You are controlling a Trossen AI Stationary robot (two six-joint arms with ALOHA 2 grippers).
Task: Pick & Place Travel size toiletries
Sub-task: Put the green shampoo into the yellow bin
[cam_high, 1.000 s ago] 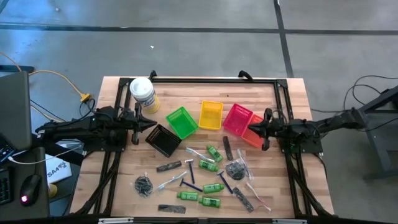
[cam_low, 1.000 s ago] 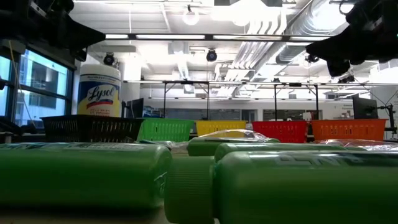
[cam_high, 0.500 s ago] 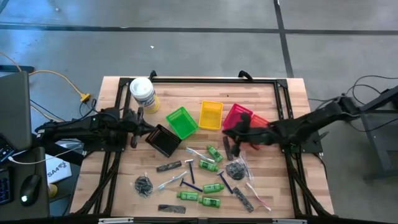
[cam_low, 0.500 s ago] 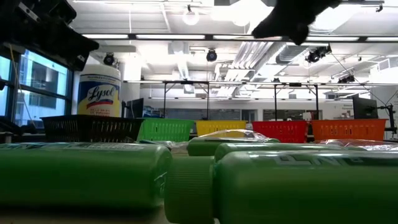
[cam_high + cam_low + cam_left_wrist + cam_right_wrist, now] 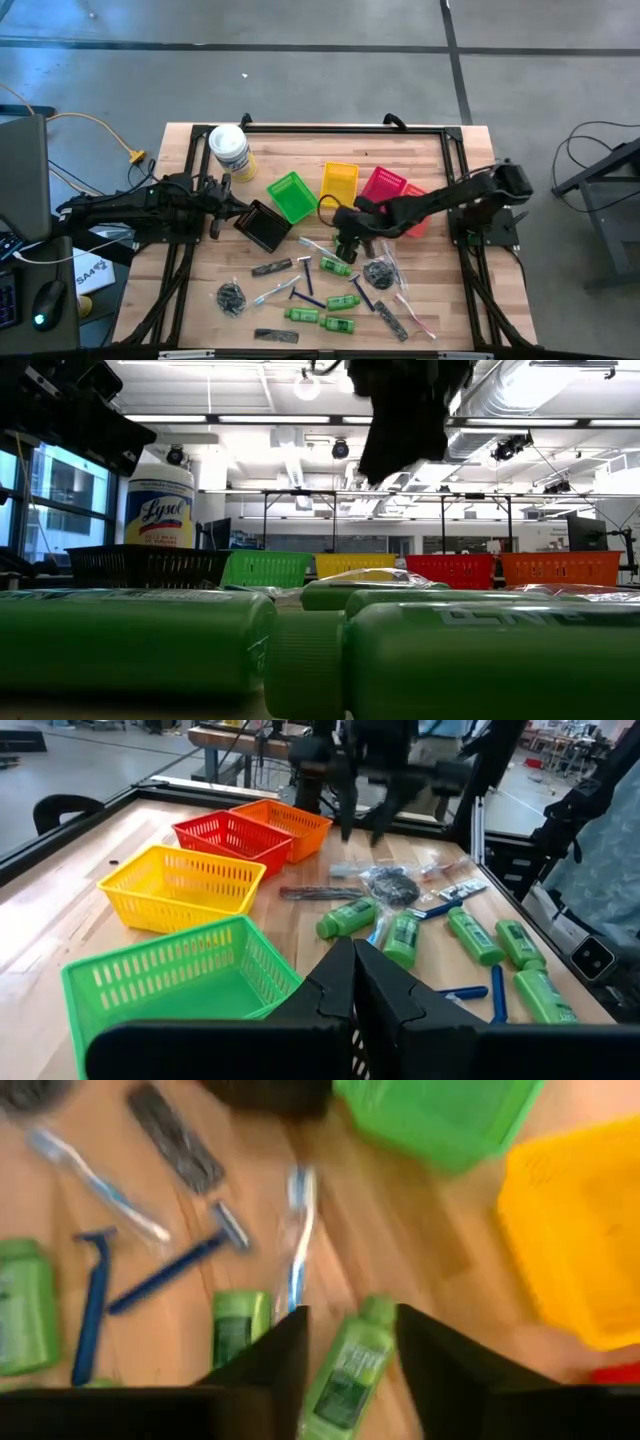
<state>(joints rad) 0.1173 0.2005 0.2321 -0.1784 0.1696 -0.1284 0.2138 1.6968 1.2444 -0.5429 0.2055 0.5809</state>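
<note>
Right gripper (image 5: 346,243) poised over the scatter of toiletries, its arm stretched in from the right side of the table to near the middle. In the right wrist view the two dark fingers (image 5: 268,1363) stand apart with a clear gap between them, holding nothing, and a green bottle (image 5: 350,1370) lies in that gap beneath them. The bottle's long axis runs roughly along the line of the fingers, cap end away from the camera, so the jaws straddle its narrow width rather than its length. In the high view the same green bottle (image 5: 345,245) lies just below the row of baskets, close to the yellow basket (image 5: 339,184) and green basket (image 5: 291,195), with a wrapped toothbrush (image 5: 315,246) just beside it and a razor (image 5: 360,291) farther toward the near edge. Judged from this, the coming move is a straight descent and closure across the bottle's width; little turning of the wrist appears needed. Left gripper (image 5: 247,201) waits closed beside the black basket (image 5: 263,225), farther from the bottle than the right one.
</note>
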